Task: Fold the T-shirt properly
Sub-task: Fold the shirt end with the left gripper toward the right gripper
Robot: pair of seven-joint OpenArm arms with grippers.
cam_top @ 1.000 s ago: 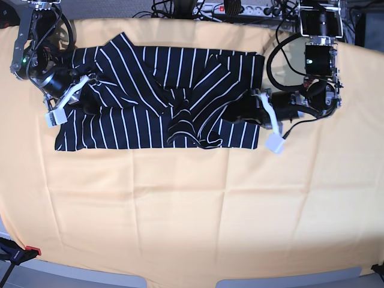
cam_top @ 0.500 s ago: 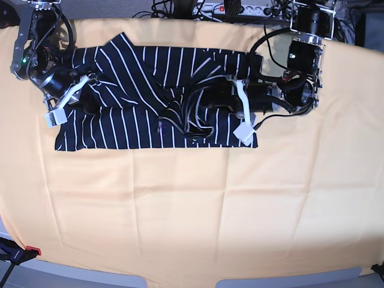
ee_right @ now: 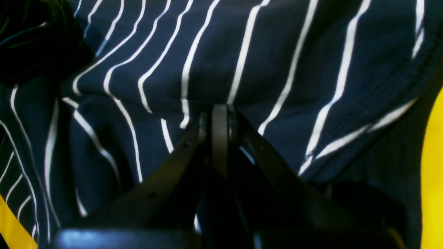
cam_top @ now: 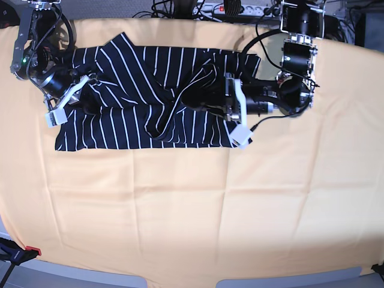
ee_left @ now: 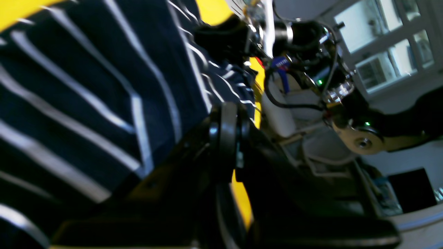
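Observation:
The dark navy T-shirt point(cam_top: 129, 129) with thin white stripes lies bunched across the back of the table. In the base view my left gripper point(cam_top: 191, 99) reaches in from the right, low over the shirt's middle. It is shut on a fold of the T-shirt point(ee_left: 86, 86), with the cloth drawn over toward the left. The left wrist view shows that left gripper point(ee_left: 224, 114) with its jaws together against the cloth. At the shirt's left end my right gripper point(cam_top: 90, 106) is shut on the T-shirt point(ee_right: 277, 52). Up close, the right gripper point(ee_right: 219, 112) pinches a ridge of striped cloth.
An orange-yellow cloth covers the table point(cam_top: 192, 210). A power strip with cables point(cam_top: 234, 8) lies past the back edge. A red and black clamp point(cam_top: 21, 253) sits at the front left corner. My right arm's body point(ee_left: 311, 69) stands beyond the shirt in the left wrist view.
My left gripper has moved left across the shirt, dragging a fold of the cloth with it. The right gripper has stayed where it was.

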